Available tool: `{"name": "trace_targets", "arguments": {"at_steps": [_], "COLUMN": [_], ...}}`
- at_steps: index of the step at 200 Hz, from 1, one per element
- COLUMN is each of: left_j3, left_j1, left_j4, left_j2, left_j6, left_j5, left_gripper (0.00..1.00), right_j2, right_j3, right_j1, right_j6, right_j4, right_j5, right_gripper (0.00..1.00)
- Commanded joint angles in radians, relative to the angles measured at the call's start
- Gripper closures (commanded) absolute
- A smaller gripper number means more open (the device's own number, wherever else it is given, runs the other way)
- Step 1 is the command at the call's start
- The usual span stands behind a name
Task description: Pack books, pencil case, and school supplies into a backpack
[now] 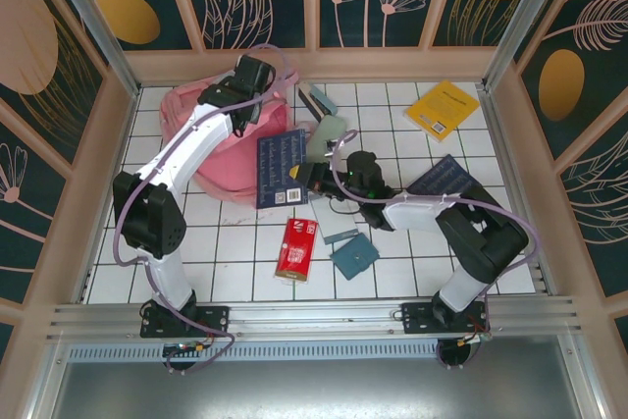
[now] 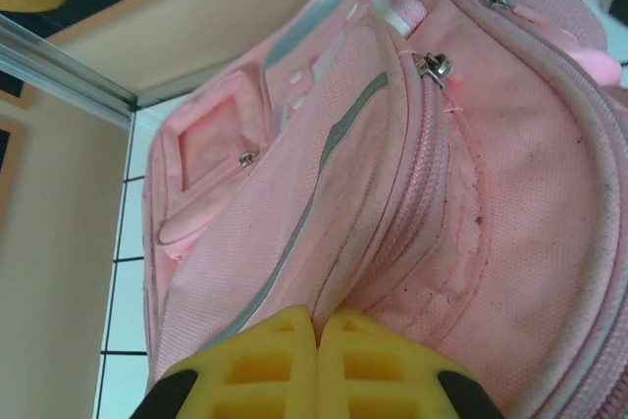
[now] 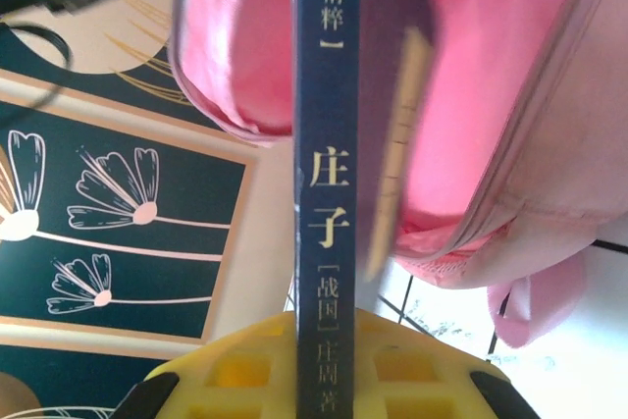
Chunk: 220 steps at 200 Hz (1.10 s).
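The pink backpack (image 1: pixel 201 130) lies at the back left of the table. My left gripper (image 2: pixel 318 329) is shut on a fold of the backpack's fabric (image 2: pixel 392 193) beside a zipper. My right gripper (image 3: pixel 334 360) is shut on a dark navy book (image 3: pixel 334 193), seen spine-on just in front of the backpack's opening (image 3: pixel 491 95). From above, that navy book (image 1: pixel 282 166) is held up over the right part of the backpack's opening. A yellow book (image 1: pixel 444 108) lies at the back right, and a second navy book (image 1: pixel 442 176) lies beside the right arm. The mint pencil case (image 1: pixel 332 132) sits just behind the right gripper.
A grey-teal stapler (image 1: pixel 319 102) lies behind the pencil case. Nearer the front are a red packet (image 1: pixel 295 249), a silver-grey pad (image 1: pixel 341 237) and a teal square (image 1: pixel 354 256). Wooden walls close in the white tiled table (image 1: pixel 226 262) on three sides.
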Motion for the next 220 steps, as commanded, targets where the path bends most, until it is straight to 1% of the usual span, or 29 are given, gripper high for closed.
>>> {"name": "trace_targets", "arguments": {"at_steps": [1, 39, 73, 110, 128, 149, 162, 195, 220], "left_j3": [0.097, 0.108, 0.095, 0.073, 0.068, 0.073, 0.074, 0.069, 0.054], "left_j1": [0.014, 0.016, 0.016, 0.016, 0.016, 0.016, 0.016, 0.016, 0.016], "left_j4": [0.012, 0.014, 0.024, 0.034, 0.044, 0.047, 0.048, 0.050, 0.056], "left_j2": [-0.002, 0.001, -0.006, -0.019, -0.022, -0.024, -0.021, -0.030, -0.047], "left_j6": [-0.049, -0.065, -0.091, -0.097, -0.105, -0.117, -0.127, -0.130, -0.122], "left_j5": [-0.059, -0.033, 0.021, 0.065, 0.088, 0.128, 0.153, 0.168, 0.163], "left_gripper": [1.00, 1.00, 1.00, 1.00, 1.00, 1.00, 1.00, 1.00, 1.00], "right_j2": [0.004, 0.182, 0.362, 0.546, 0.626, 0.706, 0.752, 0.887, 0.977], "right_j3": [0.017, 0.148, 0.330, 0.579, 0.702, 0.840, 0.934, 1.139, 1.271], "right_j1": [0.042, 0.051, 0.053, 0.054, 0.061, 0.080, 0.087, 0.090, 0.100], "right_j6": [0.049, 0.126, 0.161, 0.230, 0.260, 0.260, 0.275, 0.392, 0.436], "right_j4": [0.103, 0.211, 0.247, 0.156, 0.110, 0.026, -0.065, -0.155, -0.193], "right_j5": [0.117, 0.170, 0.291, 0.432, 0.522, 0.632, 0.697, 0.787, 0.868], "right_gripper": [1.00, 1.00, 1.00, 1.00, 1.00, 1.00, 1.00, 1.00, 1.00]}}
